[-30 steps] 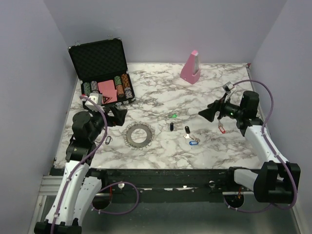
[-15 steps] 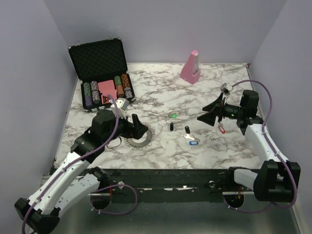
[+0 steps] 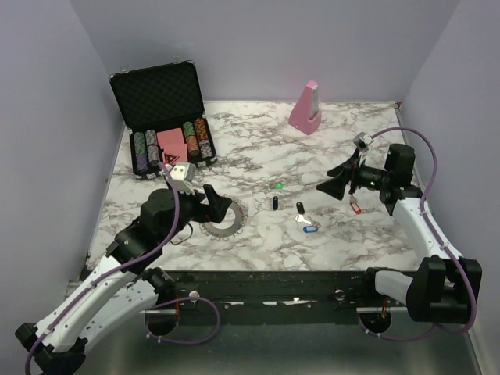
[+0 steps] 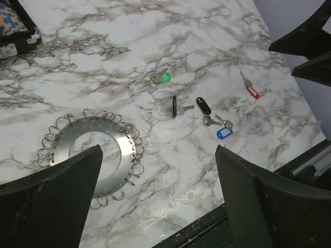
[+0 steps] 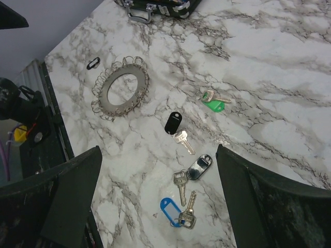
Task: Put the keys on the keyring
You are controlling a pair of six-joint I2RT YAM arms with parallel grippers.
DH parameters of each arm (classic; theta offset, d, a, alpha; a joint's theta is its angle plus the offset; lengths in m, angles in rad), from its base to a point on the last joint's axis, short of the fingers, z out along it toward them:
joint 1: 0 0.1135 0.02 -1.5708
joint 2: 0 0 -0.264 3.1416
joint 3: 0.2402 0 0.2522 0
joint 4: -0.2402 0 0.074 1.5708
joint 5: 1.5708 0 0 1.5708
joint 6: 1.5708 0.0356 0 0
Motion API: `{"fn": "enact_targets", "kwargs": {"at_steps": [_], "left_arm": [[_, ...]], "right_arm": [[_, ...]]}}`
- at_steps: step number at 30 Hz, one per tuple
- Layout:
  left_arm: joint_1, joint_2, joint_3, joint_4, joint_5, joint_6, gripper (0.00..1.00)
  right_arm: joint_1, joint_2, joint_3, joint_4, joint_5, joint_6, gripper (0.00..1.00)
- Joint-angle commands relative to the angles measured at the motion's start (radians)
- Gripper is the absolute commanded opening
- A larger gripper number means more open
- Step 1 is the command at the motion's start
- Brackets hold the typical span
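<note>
The keyring (image 3: 226, 219) lies flat on the marble table, front left of centre. My left gripper (image 3: 217, 205) hovers open over its far-left rim, holding nothing. The left wrist view shows the keyring (image 4: 88, 155) under the left finger (image 4: 51, 201). The keys lie loose to its right: green tag (image 3: 278, 186), black tag (image 3: 275, 203), a second black tag (image 3: 300, 208), blue tag (image 3: 308, 228), red tag (image 3: 355, 207). My right gripper (image 3: 332, 181) is open and empty above the table, right of them. In the right wrist view, the blue key (image 5: 170, 211) and black keys (image 5: 173, 123) lie between the fingers.
An open black case (image 3: 164, 117) of poker chips stands at the back left. A pink wedge block (image 3: 306, 107) stands at the back centre. A small black clip (image 5: 92, 63) lies left of the keyring. The table's front edge (image 4: 248, 206) runs close below the keys.
My left arm swung from the table's left side rightward to over the keyring, then eased back slightly. My right gripper shifted a little and stays open.
</note>
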Motion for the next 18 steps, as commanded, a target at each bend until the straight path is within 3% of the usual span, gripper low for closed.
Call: {"fn": "enact_targets", "kwargs": {"at_steps": [1,10,18], "left_arm": [[-0.002,-0.033,-0.034,0.070,-0.026,-0.051,0.99],[0.000,0.003,-0.040,0.099,0.046,-0.094,0.99],[-0.003,0.174,0.007,0.050,0.153,-0.154,0.99]], "right_arm": [[-0.003,-0.002,0.016,-0.023,0.012,-0.027,1.00],[-0.001,-0.016,0.013,-0.024,0.049,-0.035,1.00],[-0.001,-0.024,0.011,-0.026,0.048,-0.041,1.00]]}}
